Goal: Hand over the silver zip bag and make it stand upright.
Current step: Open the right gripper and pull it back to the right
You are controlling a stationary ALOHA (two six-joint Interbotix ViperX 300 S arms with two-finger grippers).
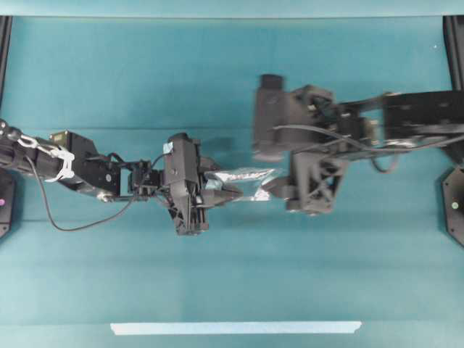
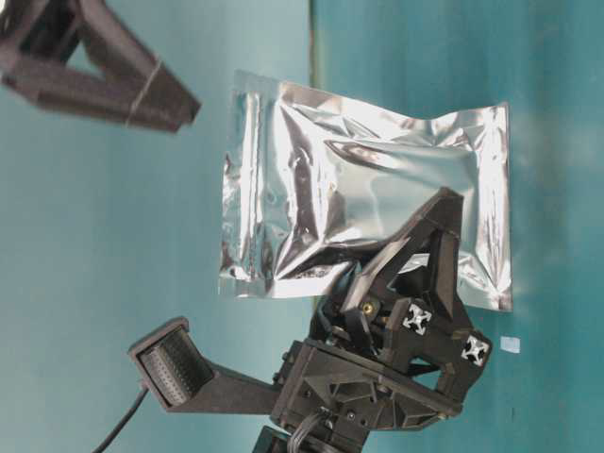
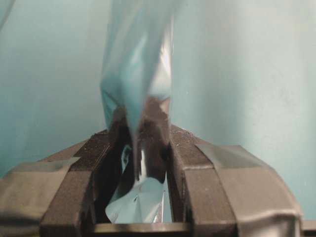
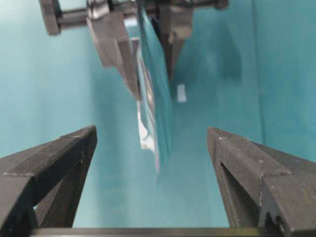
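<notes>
The silver zip bag [image 1: 246,177] hangs between my two grippers over the table's middle, seen nearly edge-on from above. My left gripper [image 1: 226,190] is shut on its left end. In the left wrist view the left gripper [image 3: 143,131] pinches the foil, and the bag [image 3: 138,74] reaches away from it. My right gripper [image 1: 274,185] is open at the bag's right end. In the right wrist view the right gripper [image 4: 152,131] stands wide open with the bag's [image 4: 157,103] free end between the fingers, touching neither. The table-level view shows the bag [image 2: 359,198] face-on.
A pale blue tape strip [image 1: 235,328] lies along the table's front edge. A small white scrap [image 4: 181,93] lies on the teal table under the bag and also shows in the table-level view [image 2: 510,344]. Black arm mounts [image 1: 455,206] stand at the table's sides.
</notes>
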